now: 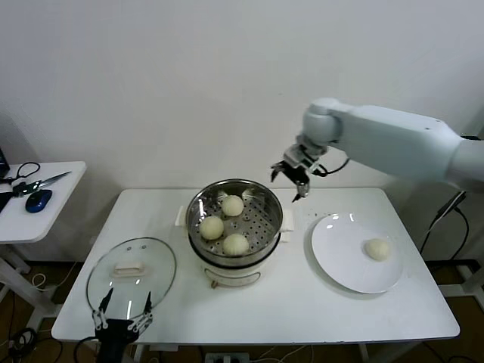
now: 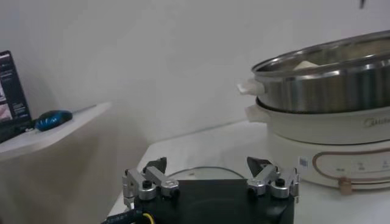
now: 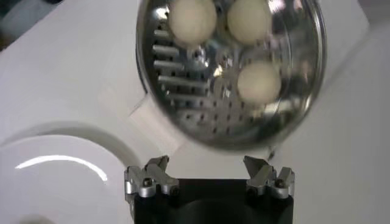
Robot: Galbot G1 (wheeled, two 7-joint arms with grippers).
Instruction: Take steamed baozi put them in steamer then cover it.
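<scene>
Left tool (image 1: 122, 313) open by glass cover (image 1: 131, 274); right tool (image 1: 292, 181) open above steel steamer (image 1: 235, 219) with three pale baozi (image 1: 212, 227)

White tabletop (image 1: 302, 302) spans under both pincers. Flat white plate (image 1: 340, 257) sits below and just right of the right pincer (image 1: 291, 178). Side table (image 1: 45, 212) stands well left of the left pincer (image 1: 121, 318), w/ a blue mouse (image 1: 38, 200), scissors (image 1: 41, 182), black cable loop (image 1: 26, 169); dark screen edge, prob. a laptop (image 2: 9, 91).
</scene>
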